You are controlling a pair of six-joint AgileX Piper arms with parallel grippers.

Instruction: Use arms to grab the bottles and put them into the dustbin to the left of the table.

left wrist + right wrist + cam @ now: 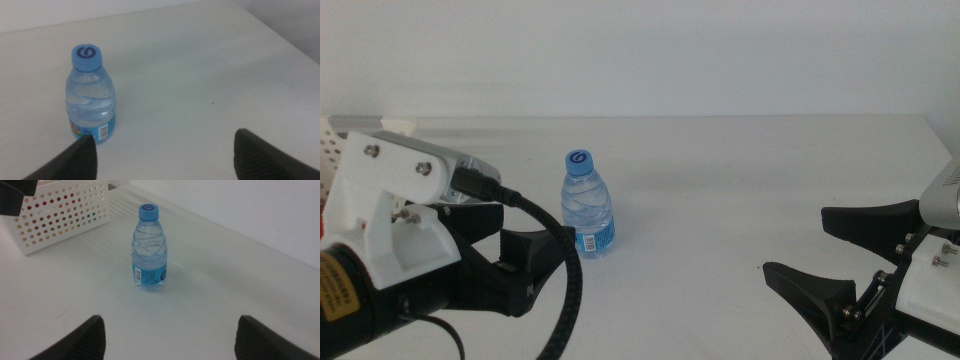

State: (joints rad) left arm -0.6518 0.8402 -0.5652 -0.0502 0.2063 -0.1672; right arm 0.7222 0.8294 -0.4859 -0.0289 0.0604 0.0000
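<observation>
Jaws of both grippers stand released, with nothing between them. Left gripper sits high over the surface, just beside the water bottle, on the bottle's dustbin side; in the left wrist view the bottle stands near one jaw rather than midway between the two. Right gripper waits well apart from the bottle on its far side, jaws spread toward it. The bottle stands upright, blue cap on, and only this one is visible on the surface. The dustbin stands beyond the bottle as the right wrist view shows it, with coloured items faintly visible through its perforated wall; whether these are the other bottles cannot be told. Procedure for the step in hand, as judged: shift the left gripper sideways until the bottle body is centred between the jaws, advance at label height below the shoulder, then close. An off-centre approach risks one jaw striking the bottle and tipping this light, narrow bottle.
</observation>
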